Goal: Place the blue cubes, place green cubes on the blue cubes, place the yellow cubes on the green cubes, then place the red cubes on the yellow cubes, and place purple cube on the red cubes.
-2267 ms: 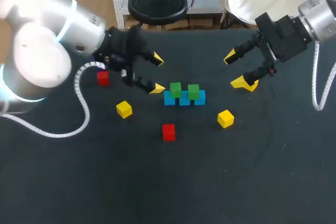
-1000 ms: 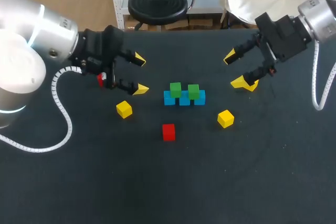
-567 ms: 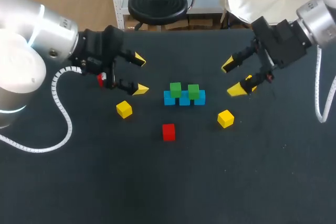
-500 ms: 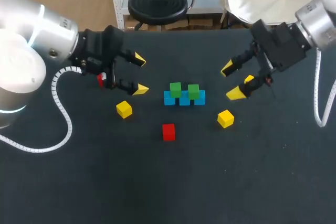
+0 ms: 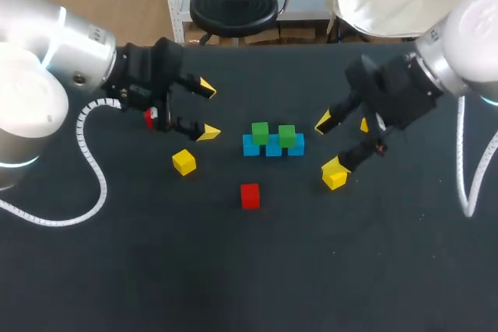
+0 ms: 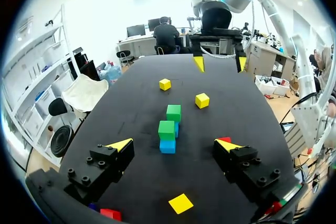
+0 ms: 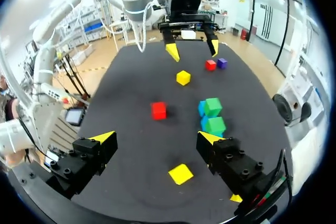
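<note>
Target cube: the small yellow cube (image 5: 334, 177) lies on the black table (image 5: 233, 270), near the right end of the stack. In the right wrist view it sits ahead of my gripper, between the two fingers and not touched.
Right gripper: my right gripper (image 5: 333, 144) has its fingers wide apart and holds nothing.
Change: in the last second this arm came in from the far right side of the table and moved over the yellow cube. My left arm drew back from the stack before that and has since kept still.
Meaning: the green layer looks finished, so I judge the yellow layer begins now, with this cube first.
Stack: a row of blue cubes (image 5: 272, 148) carries two green cubes (image 5: 260, 131). I count three blue, but the green ones hide part of them.
Left gripper: my left gripper (image 5: 207, 110) is open and empty, well apart from the stack.
Other cubes: a second yellow cube (image 5: 184, 162), a third yellow cube (image 5: 364, 124) just behind my right gripper, a red cube (image 5: 250, 195), another red cube (image 5: 151, 118) and a purple cube (image 7: 222, 63) beside my left gripper.
In the way: my far right fingertip is near the stack and could brush it.
</note>
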